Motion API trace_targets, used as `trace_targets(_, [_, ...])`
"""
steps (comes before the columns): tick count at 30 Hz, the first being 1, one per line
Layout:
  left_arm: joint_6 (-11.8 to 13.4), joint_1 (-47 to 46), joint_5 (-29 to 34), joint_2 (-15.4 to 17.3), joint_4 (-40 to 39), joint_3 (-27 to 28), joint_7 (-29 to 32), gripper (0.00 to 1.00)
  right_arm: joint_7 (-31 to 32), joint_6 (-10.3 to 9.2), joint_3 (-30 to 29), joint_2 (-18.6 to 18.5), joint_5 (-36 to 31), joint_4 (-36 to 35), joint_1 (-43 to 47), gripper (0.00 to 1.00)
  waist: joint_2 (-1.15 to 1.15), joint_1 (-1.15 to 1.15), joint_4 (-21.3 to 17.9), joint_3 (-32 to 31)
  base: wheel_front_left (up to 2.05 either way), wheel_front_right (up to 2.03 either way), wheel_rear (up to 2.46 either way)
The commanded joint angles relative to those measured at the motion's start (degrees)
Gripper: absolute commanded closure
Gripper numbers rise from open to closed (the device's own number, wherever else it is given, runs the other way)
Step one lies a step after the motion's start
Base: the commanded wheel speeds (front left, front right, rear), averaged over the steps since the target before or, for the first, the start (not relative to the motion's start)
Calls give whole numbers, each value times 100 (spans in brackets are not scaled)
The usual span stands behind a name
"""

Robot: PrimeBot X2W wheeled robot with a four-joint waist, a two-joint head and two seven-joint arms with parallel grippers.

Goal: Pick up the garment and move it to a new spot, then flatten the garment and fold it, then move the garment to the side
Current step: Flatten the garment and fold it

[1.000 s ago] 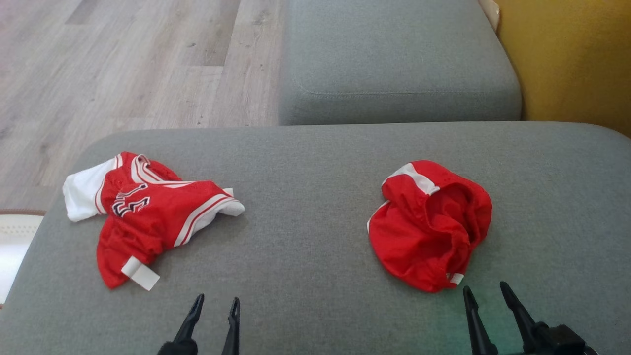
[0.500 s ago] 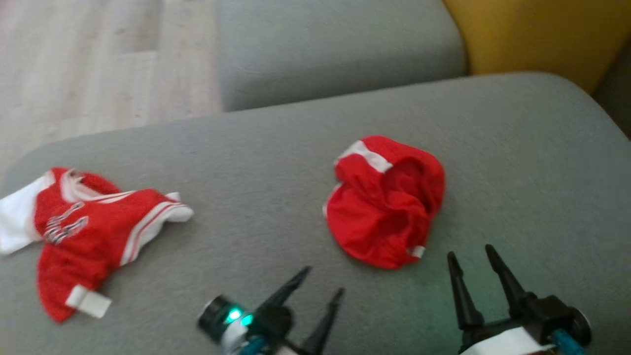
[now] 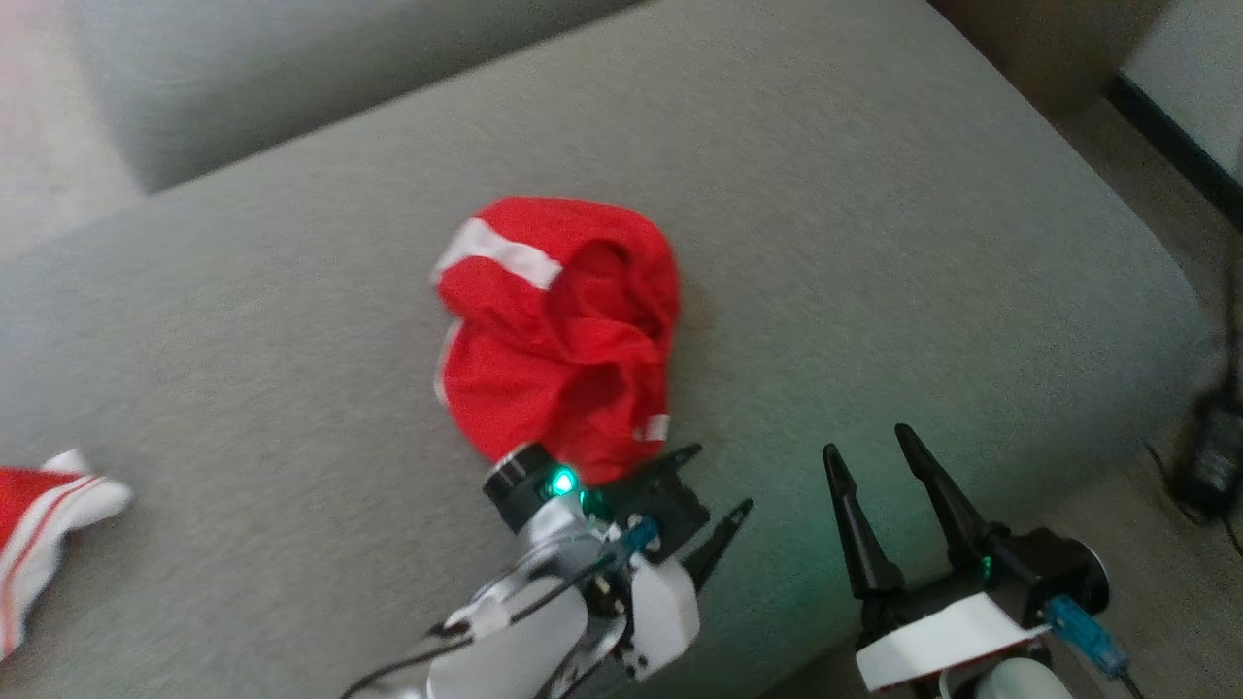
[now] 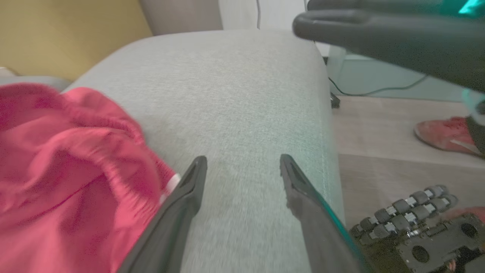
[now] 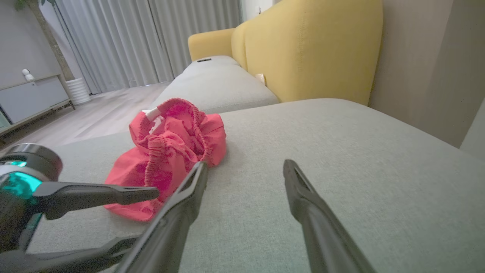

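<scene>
The grey sofa cushion [image 3: 874, 243] carries the work. Nearest, the right gripper [image 3: 866, 442] and left gripper [image 3: 721, 477] are spread and empty. The left sits just beside the hem, probably for pickup. Beyond, the crumpled red shorts [image 3: 563, 330] lie mid-cushion.

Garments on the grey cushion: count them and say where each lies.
2. A crumpled red garment lies on the cushion, just beyond the fingers of the left gripper. A red-and-white garment sits at the head view's left edge, cut off by the frame. Others may be hidden.

No legible text, label, brand or number anywhere.
</scene>
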Motion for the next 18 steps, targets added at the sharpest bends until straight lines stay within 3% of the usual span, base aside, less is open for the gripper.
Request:
trace_targets(1, [86, -265, -61, -45, -102, 69, 42, 0, -22, -11, 144, -32, 41, -158, -191, 0, 0, 0, -536, 458, 0, 0, 0])
trace_targets(7, [861, -884, -158, -45, 509, -359, 680, 0, -22, -11, 236, -32, 131, -152, -252, 0, 0, 0, -733, 540, 0, 0, 0])
trace_targets(13, [1271, -1189, -269, -45, 1041, -515, 926, 0, -22, -11, 202, -32, 150, -149, -244, 0, 0, 0, -650, 532, 0, 0, 0])
trace_targets(18, [1502, -1335, -361, -45, 1095, -555, 743, 0, -22, -11, 130, -32, 94, -158, -216, 0, 0, 0, -452, 517, 0, 0, 0])
